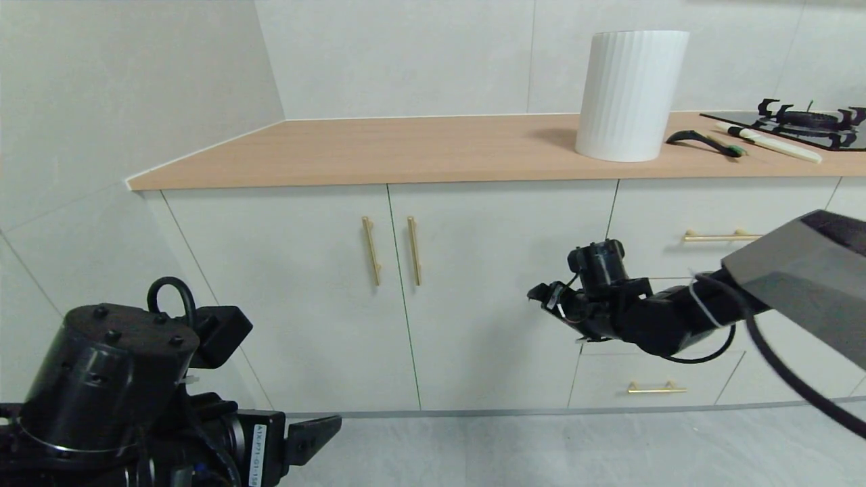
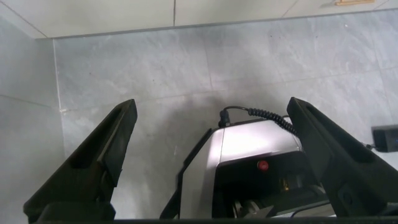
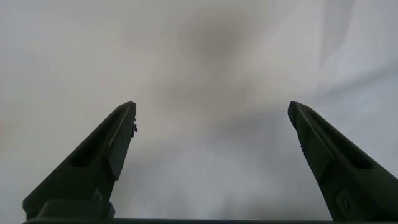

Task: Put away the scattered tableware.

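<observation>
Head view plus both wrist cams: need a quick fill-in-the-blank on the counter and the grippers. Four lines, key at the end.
1. The white ribbed container stands upright on the ____ countertop.
2. The black-handled utensil lies on the container's ____ side.
3. The right gripper, in front of the cabinet, is ____.
4. The left gripper faces down at the ____.
Missing words: wooden; right; open; floor.

container (image 1: pixel 630 95) on countertop (image 1: pixel 406 149) | curved utensil (image 1: pixel 703 142) just right of it | knife (image 1: pixel 771 143) farther right, at hob (image 1: pixel 812 125) edge
</observation>
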You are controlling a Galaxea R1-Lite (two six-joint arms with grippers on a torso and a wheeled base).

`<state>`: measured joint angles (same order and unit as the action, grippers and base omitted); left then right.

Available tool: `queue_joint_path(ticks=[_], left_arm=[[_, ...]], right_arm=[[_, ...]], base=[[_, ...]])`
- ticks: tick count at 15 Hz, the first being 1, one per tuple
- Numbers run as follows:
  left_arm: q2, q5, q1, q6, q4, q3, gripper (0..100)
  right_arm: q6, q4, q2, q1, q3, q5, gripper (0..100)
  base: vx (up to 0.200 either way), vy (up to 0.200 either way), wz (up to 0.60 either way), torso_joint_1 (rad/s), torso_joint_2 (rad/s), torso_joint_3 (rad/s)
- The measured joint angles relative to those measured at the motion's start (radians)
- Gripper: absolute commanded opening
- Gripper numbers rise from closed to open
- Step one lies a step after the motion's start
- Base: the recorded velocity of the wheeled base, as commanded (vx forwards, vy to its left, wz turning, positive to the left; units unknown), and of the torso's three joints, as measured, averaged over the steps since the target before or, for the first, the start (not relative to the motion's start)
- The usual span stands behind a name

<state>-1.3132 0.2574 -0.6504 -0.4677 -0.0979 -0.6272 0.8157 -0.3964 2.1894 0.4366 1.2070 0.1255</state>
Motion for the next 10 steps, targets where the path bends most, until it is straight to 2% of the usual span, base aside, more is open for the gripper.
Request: queue_joint_path(ticks=[2, 3, 5, 7, 8, 10], left_arm=[[0.000, 0.000, 0.000, 0.000, 0.000, 0.000, 100], [0.000, 0.000, 0.000, -0.001, 0.000, 0.000, 100], [0.004, 0.002, 0.000, -0.003, 0.000, 0.000, 100], [0.029, 0.010, 0.006, -0.003, 0.000, -0.001, 100], [0.055, 0.013, 0.011, 0.005, 0.000, -0.003, 100], [0.134, 0.021, 0.020, 0.053, 0.000, -0.005, 100]], right_arm=[[-0.061, 0.001, -0.120, 0.001, -0.124, -0.179, 100], [-0.086, 0.001, -0.169, 0.002, -0.163, -0.199, 100], [-0.110, 0.001, -0.239, 0.004, -0.207, -0.202, 100], [-0.198, 0.002, -0.328, 0.010, -0.275, -0.185, 100], [-0.237, 0.003, -0.383, 0.013, -0.314, -0.177, 100], [-0.302, 0.003, -0.526, 0.015, -0.390, -0.162, 100]], base=[[0.000, 0.000, 0.00, 0.000, 0.00, 0.000], [0.000, 0.000, 0.00, 0.000, 0.00, 0.000], [0.000, 0.000, 0.00, 0.000, 0.00, 0.000], [0.000, 0.000, 0.00, 0.000, 0.00, 0.000], [0.000, 0.000, 0.00, 0.000, 0.00, 0.000], [0.000, 0.000, 0.00, 0.000, 0.00, 0.000]])
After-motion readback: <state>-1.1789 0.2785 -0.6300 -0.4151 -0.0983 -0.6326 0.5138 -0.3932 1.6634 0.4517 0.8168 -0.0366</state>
